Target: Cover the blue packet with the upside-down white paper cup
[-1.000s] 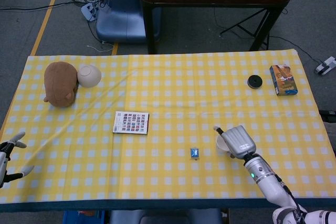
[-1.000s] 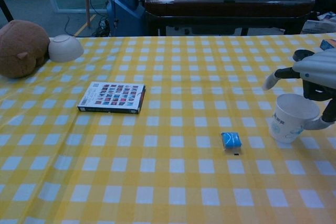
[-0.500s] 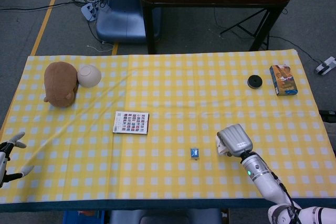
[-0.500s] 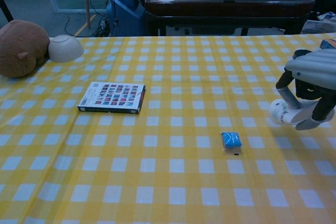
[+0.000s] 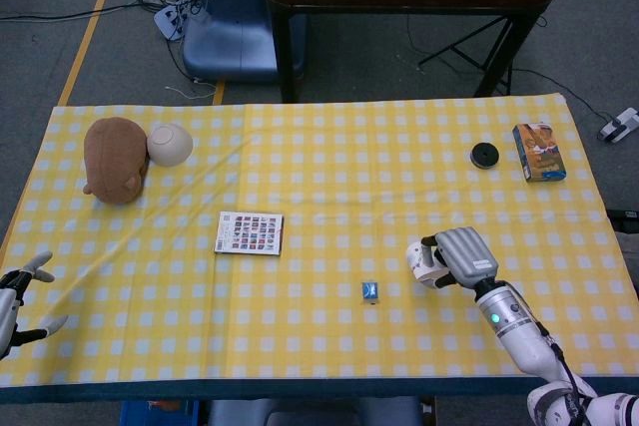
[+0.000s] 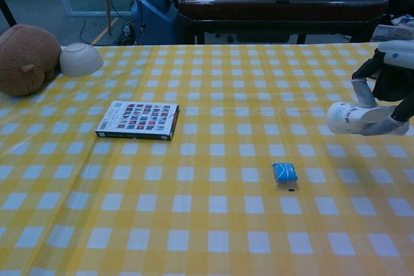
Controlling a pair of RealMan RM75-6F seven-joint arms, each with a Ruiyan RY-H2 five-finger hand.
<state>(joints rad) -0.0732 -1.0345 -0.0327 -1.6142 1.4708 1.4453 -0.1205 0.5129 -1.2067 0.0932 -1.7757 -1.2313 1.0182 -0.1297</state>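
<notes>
Yellow-checked cloth covers the bench (image 5: 329,177). At lower right, the right hand (image 5: 461,258) has its fingers (image 6: 359,92) clamped on the white paper cup (image 6: 346,118), tilted sideways. It should finish inverting before lowering squarely over the small blue packet (image 5: 370,291), lower centre.

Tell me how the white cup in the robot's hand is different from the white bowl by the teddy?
The paper cup is held off the table by the right hand, lying on its side; the bowl rests upside down on the tablecloth. The cup is a narrow tube shape; the bowl is wide and rounded. The bowl touches the brown plush toy; the cup touches only the hand. Both are whitish.
</notes>
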